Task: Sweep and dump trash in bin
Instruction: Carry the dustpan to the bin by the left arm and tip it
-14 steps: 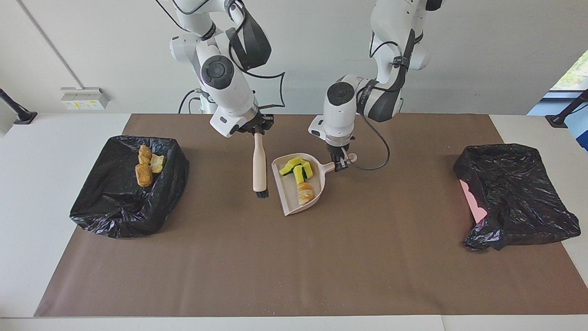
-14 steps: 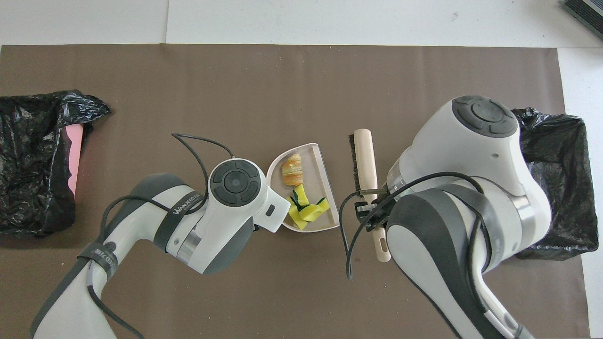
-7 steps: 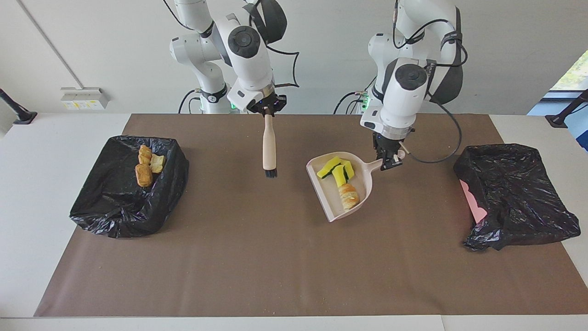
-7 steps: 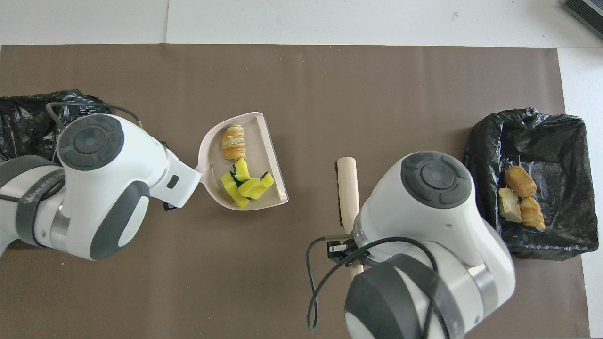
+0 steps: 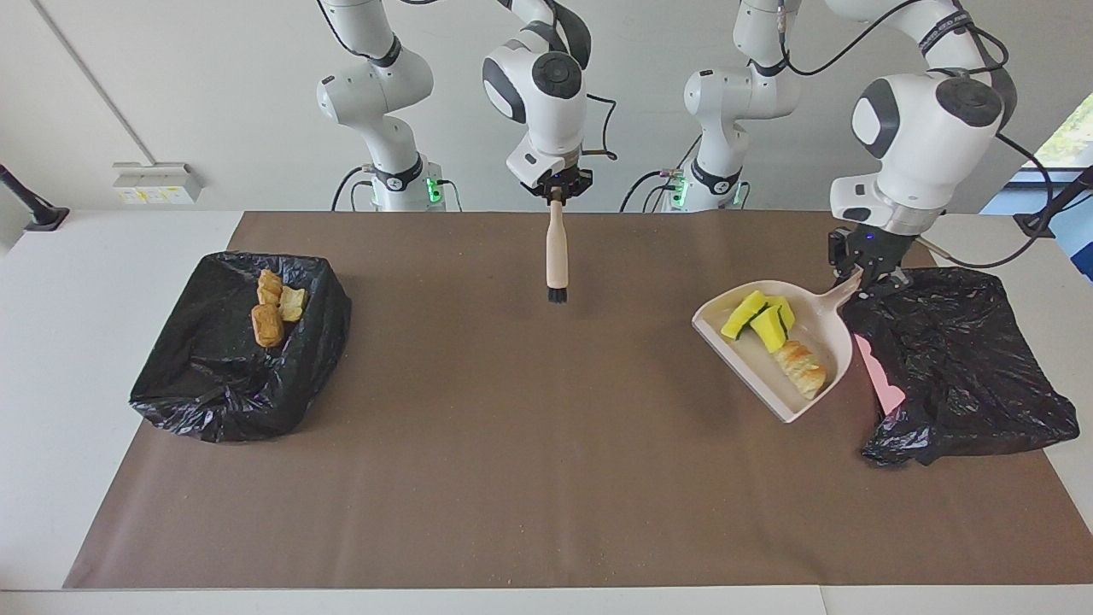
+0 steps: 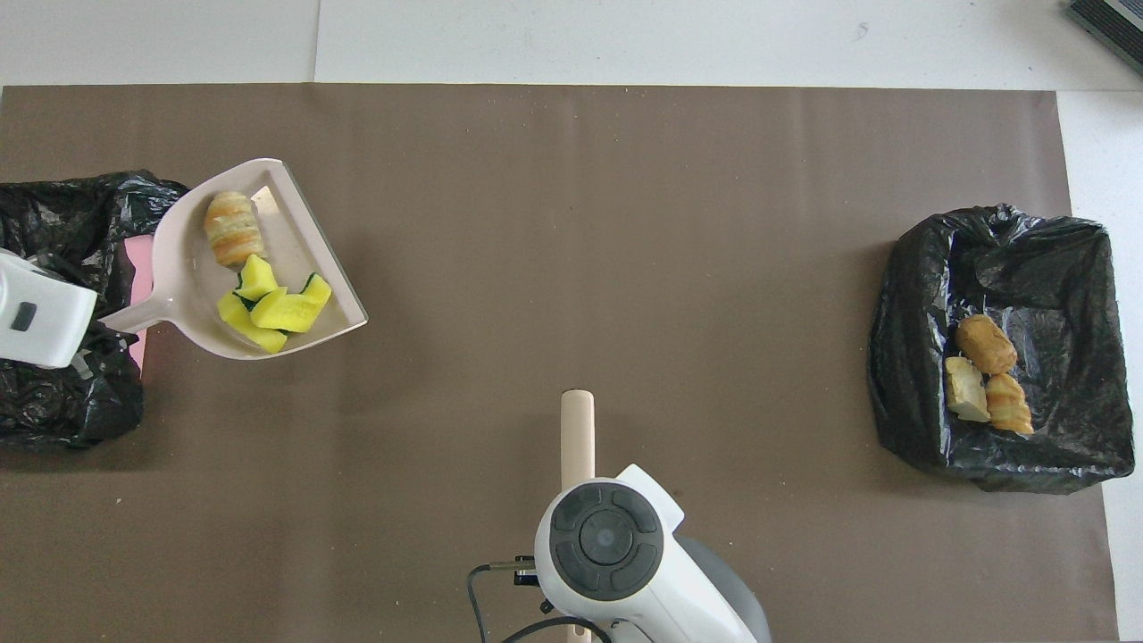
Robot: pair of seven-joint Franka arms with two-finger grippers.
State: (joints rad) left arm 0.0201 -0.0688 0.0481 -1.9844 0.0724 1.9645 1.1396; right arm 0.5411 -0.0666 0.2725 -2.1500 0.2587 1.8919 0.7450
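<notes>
the trash (image 5: 773, 335) is split between two containers; four scraps ride in the pale pink dustpan (image 5: 827, 337), namely three bright yellow spongy chunks (image 6: 268, 308) with dark green backs, heaped at one side of the pan, and one golden-brown pastry piece (image 6: 232, 229) lying beside them, about as far from the open lip; the pastry's long axis runs roughly across the pan, parallel to the lip; the other three golden-brown pieces (image 5: 275, 306) lie together inside the black-lined bin (image 5: 239, 376) at the right arm's end of the table, clustered at its wall nearer the robots; the dustpan is up in the air, tilted, its handle pointing up toward the left gripper (image 5: 862, 273) and its open lip pointing away from the robots and toward the table's middle; the pan hangs just beside the second black-lined bin (image 5: 965, 367) at the left arm's end, partly over that bin's edge in the overhead view; a pink patch (image 5: 879, 371) shows under this bin's liner on the side toward the pan; what lies inside this bin cannot be made out; the left gripper is clamped on the dustpan's handle, over the rim of that bin; the right gripper (image 5: 557, 190) is clenched on a wooden hand brush (image 5: 557, 252), which is held roughly level, its length pointing away from the robots, over the brown mat (image 5: 512, 478) near the table's middle, on the robots' side.
</notes>
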